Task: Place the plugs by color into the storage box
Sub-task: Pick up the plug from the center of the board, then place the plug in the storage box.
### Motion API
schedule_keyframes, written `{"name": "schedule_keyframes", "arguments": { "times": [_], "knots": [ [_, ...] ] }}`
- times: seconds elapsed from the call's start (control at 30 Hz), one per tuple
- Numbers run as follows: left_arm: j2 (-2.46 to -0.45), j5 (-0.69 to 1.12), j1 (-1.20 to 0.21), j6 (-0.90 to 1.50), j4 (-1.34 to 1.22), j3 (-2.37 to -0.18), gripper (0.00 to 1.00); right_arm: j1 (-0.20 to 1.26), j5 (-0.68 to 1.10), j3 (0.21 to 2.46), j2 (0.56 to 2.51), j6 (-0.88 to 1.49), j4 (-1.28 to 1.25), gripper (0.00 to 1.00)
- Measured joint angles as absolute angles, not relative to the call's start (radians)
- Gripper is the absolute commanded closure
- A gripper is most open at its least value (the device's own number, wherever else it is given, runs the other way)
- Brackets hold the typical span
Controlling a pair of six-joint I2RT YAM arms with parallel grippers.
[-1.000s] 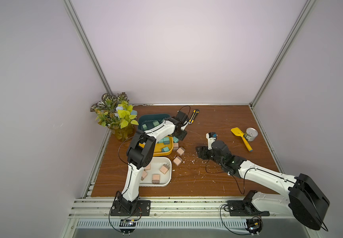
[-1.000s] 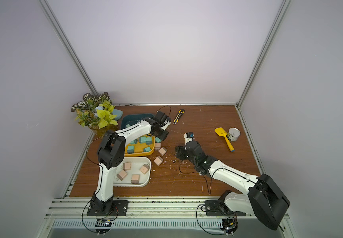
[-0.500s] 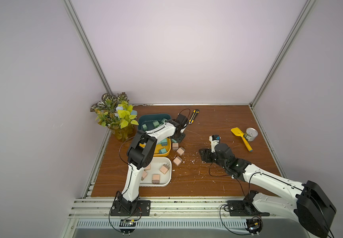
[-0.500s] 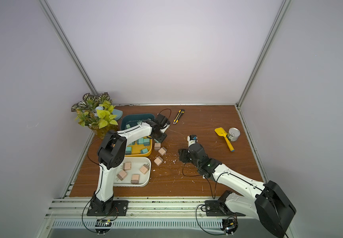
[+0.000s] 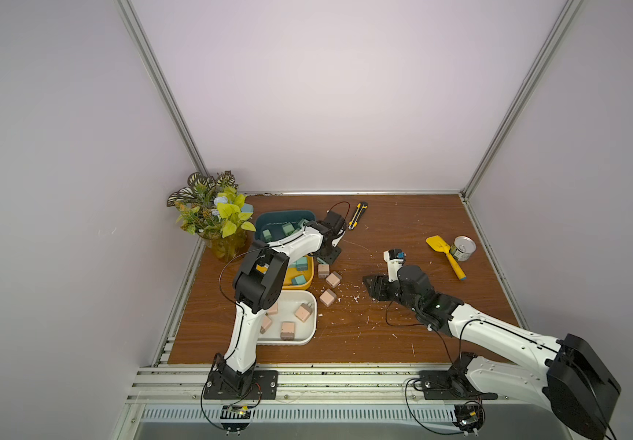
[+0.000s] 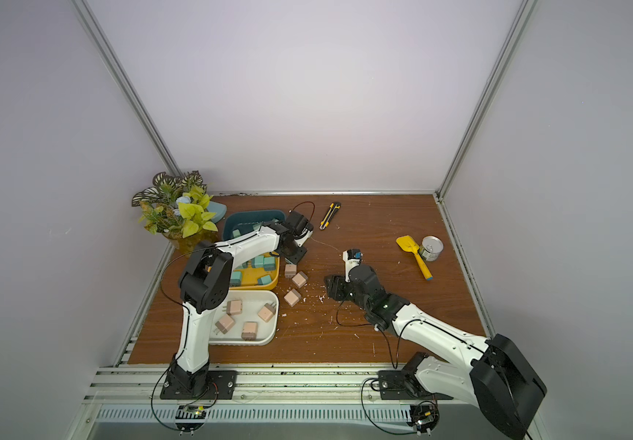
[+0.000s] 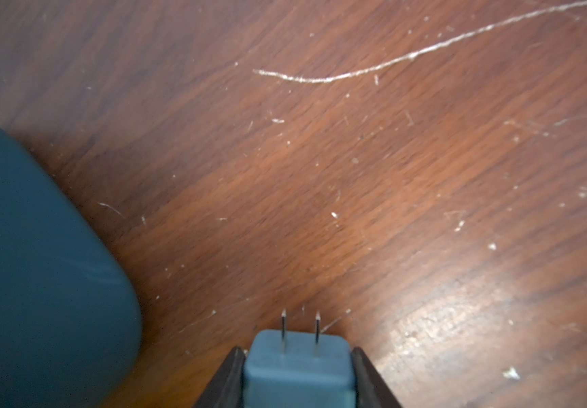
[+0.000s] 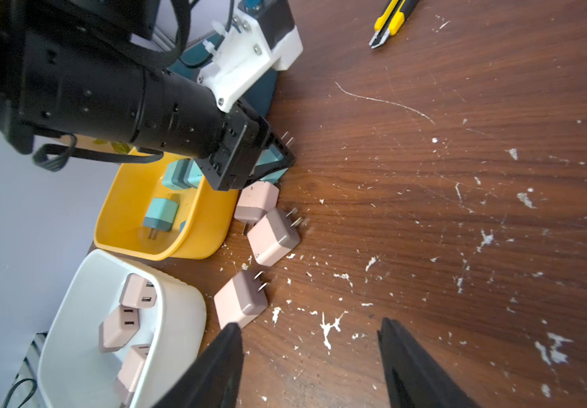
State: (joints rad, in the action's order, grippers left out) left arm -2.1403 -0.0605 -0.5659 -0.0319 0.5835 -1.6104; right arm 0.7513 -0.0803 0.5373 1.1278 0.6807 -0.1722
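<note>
Plugs lie partly sorted. One teal-blue plug is clamped between the jaws of the left gripper, its two prongs pointing away from the wrist. It hangs low over the worktop, just beside the dark teal bin and the far corner of the yellow tray; whether it touches the wood I cannot tell. Three pink-tan plugs lie loose on the worktop in a short row, just beside the yellow tray and the white tray. More teal-blue ones sit in the yellow tray, pink-tan ones in the white tray and greenish ones in the bin. The right gripper hovers with its jaws apart and nothing between them, near the closest loose pink-tan plug. A utility knife, a yellow scoop and a tin can lie well apart from the plugs.
</note>
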Motion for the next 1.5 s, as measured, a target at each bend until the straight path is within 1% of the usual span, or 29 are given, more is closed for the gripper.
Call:
{"name": "schedule_keyframes", "arguments": {
  "times": [0.2,0.5,0.57,0.6,0.63,0.7,0.9,1.07,1.2,1.33,1.37,1.5],
  "knots": [
    [-2.100,-0.030,-0.566,-0.024,0.575,-1.587,0.68,0.751,-0.063,0.530,1.127,0.696,-0.186,0.34],
    [-1.895,-0.009,-0.566,0.014,0.488,-1.513,0.69,0.754,-0.019,0.530,1.116,0.699,-0.186,0.36],
    [-1.853,-0.007,-0.566,0.023,0.466,-1.489,0.72,0.761,-0.016,0.531,1.113,0.704,-0.191,0.36],
    [-1.832,-0.007,-0.566,0.030,0.460,-1.472,0.75,0.767,-0.014,0.532,1.112,0.706,-0.195,0.36],
    [-1.806,-0.008,-0.566,0.035,0.457,-1.449,0.78,0.774,-0.012,0.534,1.113,0.708,-0.197,0.36],
    [-1.763,-0.011,-0.566,0.047,0.447,-1.400,0.79,0.788,-0.010,0.542,1.115,0.710,-0.197,0.36],
    [-1.595,-0.033,-0.562,0.087,0.425,-1.212,0.78,0.839,0.001,0.614,1.176,0.712,-0.206,0.37],
    [-1.436,-0.031,-0.516,0.142,0.397,-1.044,0.78,0.886,0.006,0.648,1.231,0.715,-0.238,0.37],
    [-1.364,-0.030,-0.456,0.159,0.385,-0.950,0.74,0.929,0.006,0.711,1.307,0.715,-0.242,0.37],
    [-1.359,-0.040,-0.445,0.150,0.387,-0.913,0.71,0.967,0.006,0.759,1.374,0.715,-0.247,0.37],
    [-1.359,-0.043,-0.445,0.146,0.391,-0.908,0.67,0.974,0.006,0.768,1.393,0.715,-0.249,0.37],
    [-1.359,-0.051,-0.445,0.132,0.382,-0.885,0.40,0.993,0.006,0.804,1.463,0.717,-0.249,0.37]
  ]
}}
